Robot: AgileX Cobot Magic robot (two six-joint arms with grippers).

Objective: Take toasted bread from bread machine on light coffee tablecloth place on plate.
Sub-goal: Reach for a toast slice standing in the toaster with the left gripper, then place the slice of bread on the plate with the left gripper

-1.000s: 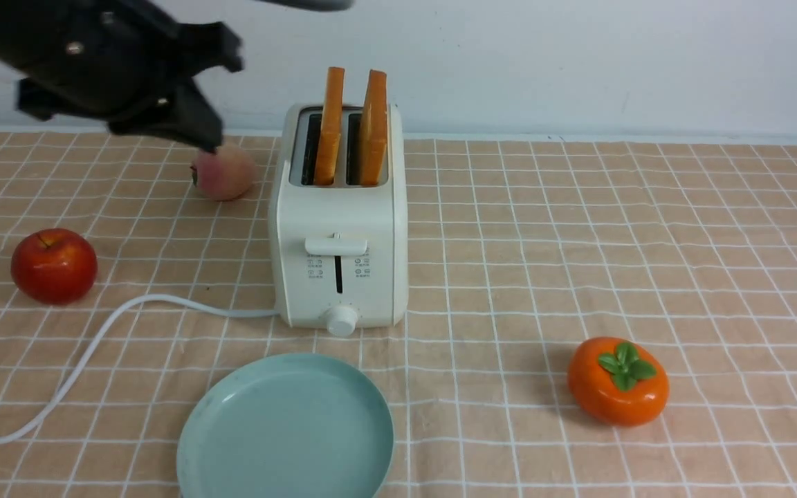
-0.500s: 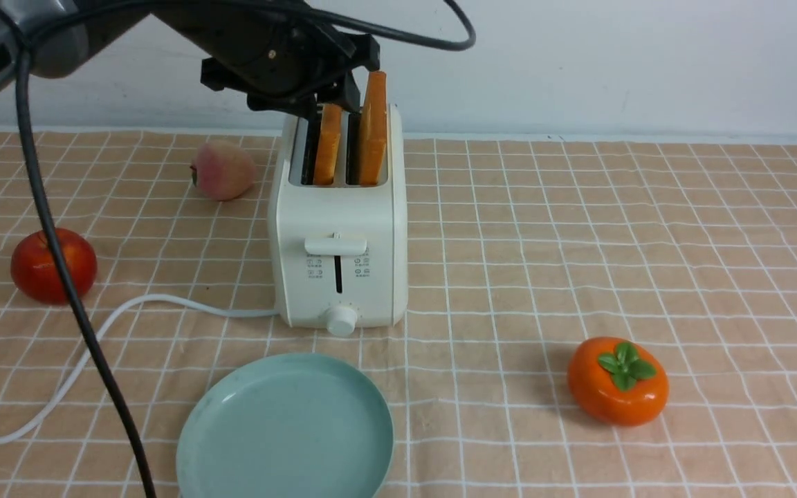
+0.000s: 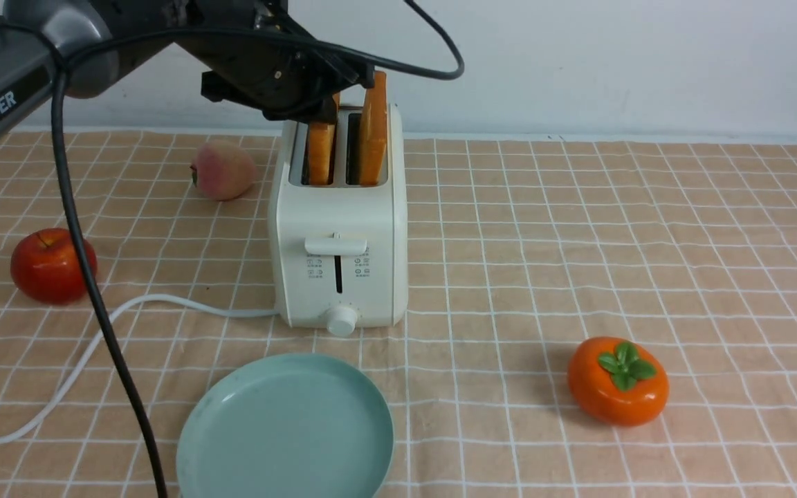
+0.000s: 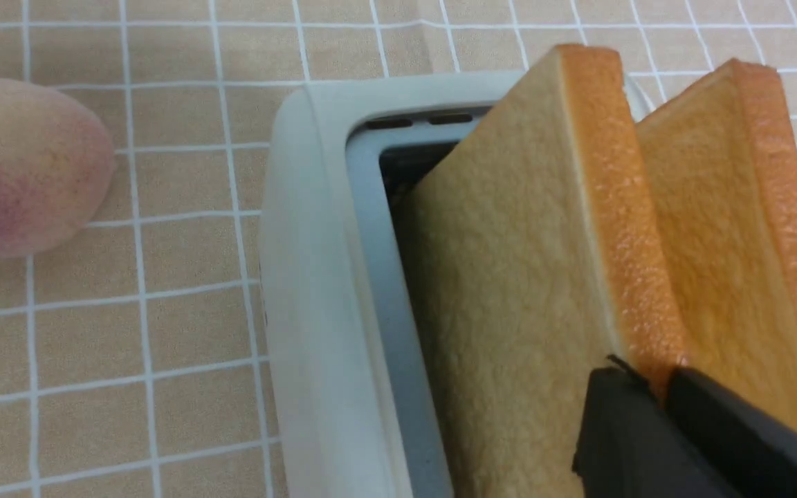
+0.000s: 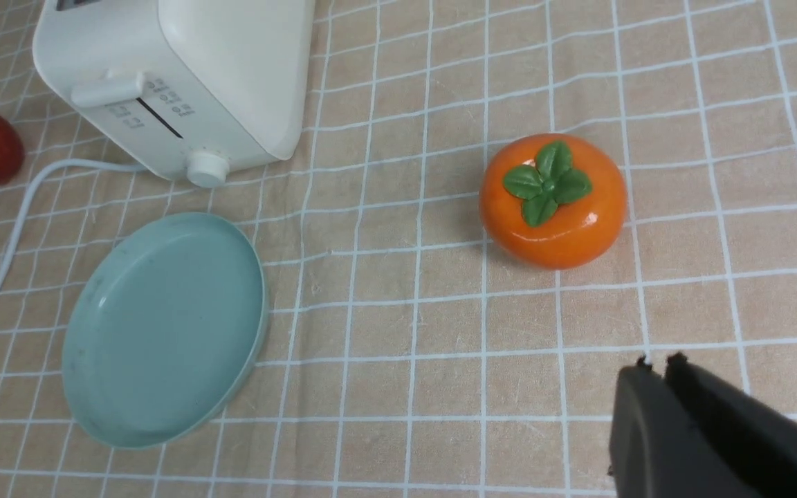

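Front view, with both wrist views. The light coffee tablecloth covers the whole work surface. The bread machine stands on it near the middle, slots up and lever towards me. The plate lies bare just in front of the machine, so the carry should be short.

Both pieces of toasted bread stand upright in the machine. The left slice sits in the left slot and the right slice in the right slot, close beside each other but apart.

My left gripper has reached over the machine's top. In the left wrist view its fingers are pinched shut on the crust of the left slice, near one end of its upper edge. My right gripper hangs over bare cloth near the persimmon, with its fingers together on nothing.

I judge the step in hand to be drawing the left slice out. To do it well, I would:

- Lift straight up along the slot, so the face does not scrape the rim or nudge the right slice.
- Go slowly, because a pinch near one end may let the slice swing.
- Once the lower edge clears the slot, bring the slice forward over the lever.
- Lower it flat onto the plate before letting go.
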